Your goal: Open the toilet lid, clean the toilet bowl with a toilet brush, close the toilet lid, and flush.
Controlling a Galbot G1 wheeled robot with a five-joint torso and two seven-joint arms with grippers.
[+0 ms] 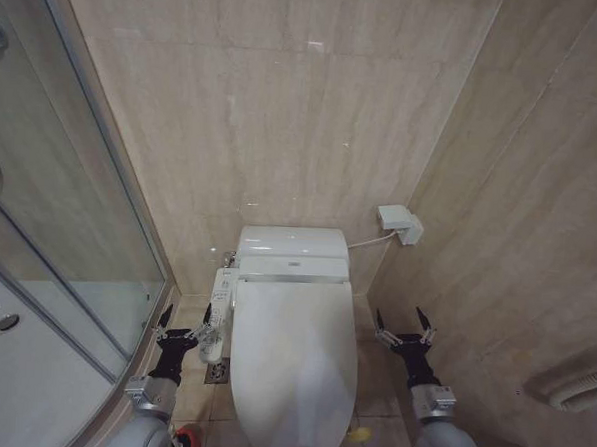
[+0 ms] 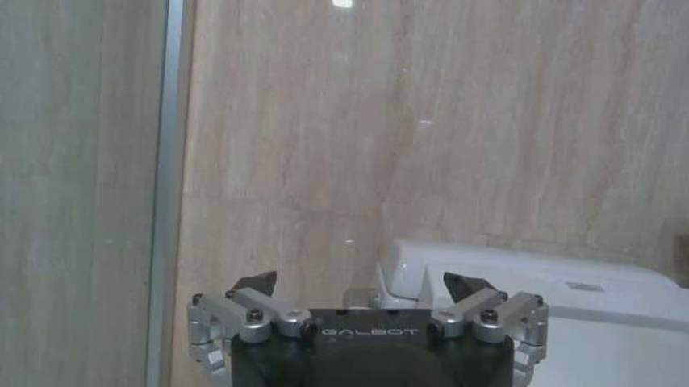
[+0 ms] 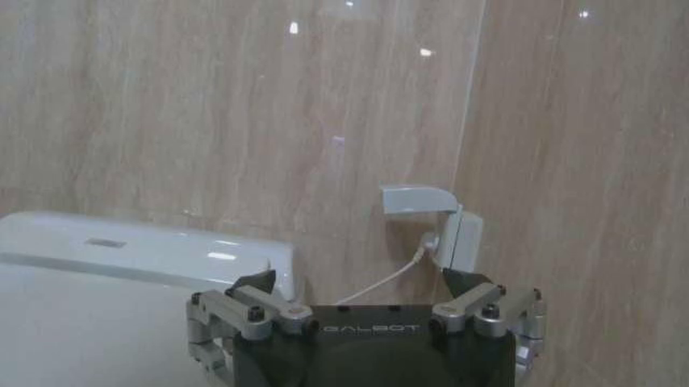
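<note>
Robot faces a closed toilet, both arms waiting at its sides.

Head view: the toilet lid (image 1: 293, 368) lies shut at 6 o'clock, with the left gripper (image 1: 184, 323) at 8 o'clock and the right gripper (image 1: 404, 325) at 4 o'clock, both spread open and holding nothing; the toilet brush (image 1: 183, 442) sits in its red cup at 7 o'clock. Left wrist view: open fingers (image 2: 254, 284) point at the wall, the bidet unit (image 2: 506, 282) at 4 o'clock. Right wrist view: a wall socket (image 3: 440, 226) stands at 3 o'clock. The glossy lid looks light, rigid and slippery; its front edge seems the likeliest hold.
</note>
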